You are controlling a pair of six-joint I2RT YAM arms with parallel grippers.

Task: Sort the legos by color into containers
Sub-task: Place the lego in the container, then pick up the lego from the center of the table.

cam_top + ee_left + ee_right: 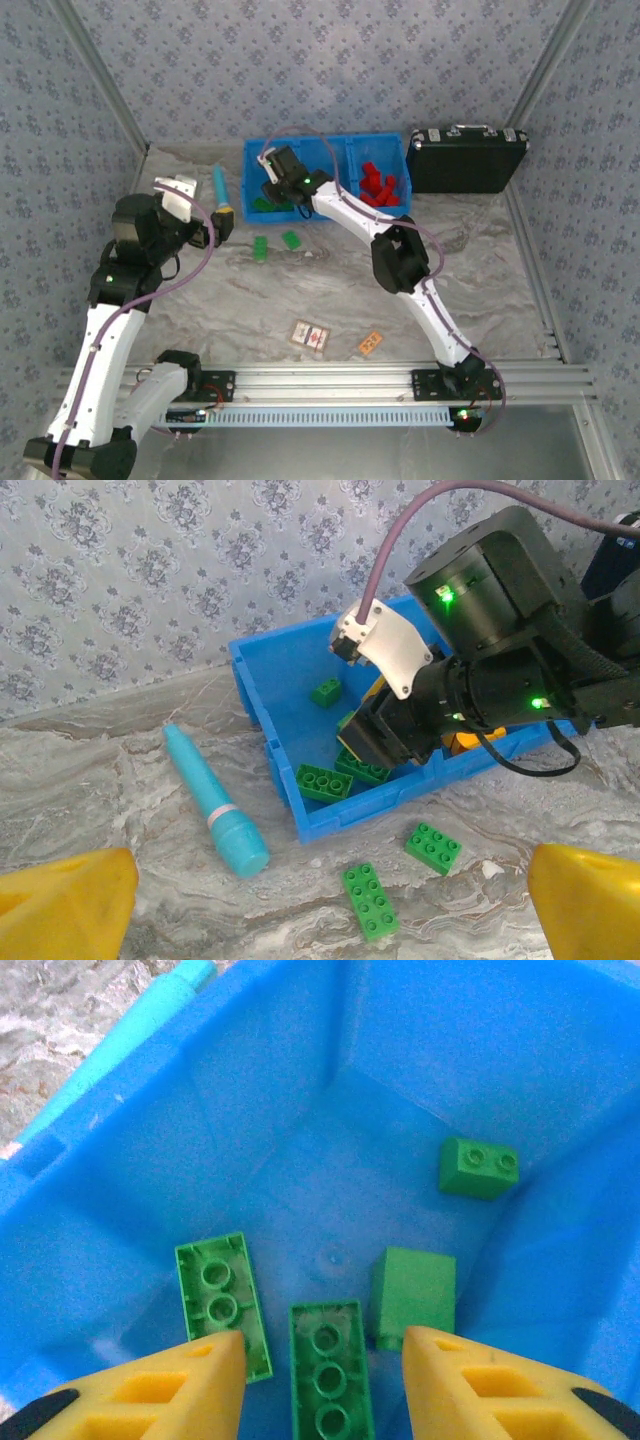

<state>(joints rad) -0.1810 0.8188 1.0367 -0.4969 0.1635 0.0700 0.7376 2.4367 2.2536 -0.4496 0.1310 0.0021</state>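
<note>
The blue tray (350,138) stands at the back of the table. My right gripper (322,1380) hangs open inside its left compartment (330,1160), holding nothing. A green lego (328,1375) lies underside up on the floor below the gap. Three more green legos (222,1300) (413,1295) (478,1168) lie around it. Red legos (378,187) fill the right compartment. Two green legos (370,901) (433,847) lie on the table just in front of the tray. My left gripper (325,910) hovers open to the left of them, holding nothing.
A teal tube (212,802) lies left of the tray. A black briefcase (467,160) stands to the tray's right. Two printed cards (308,334) (370,344) lie near the front rail. The right arm (500,650) reaches over the tray's left compartment.
</note>
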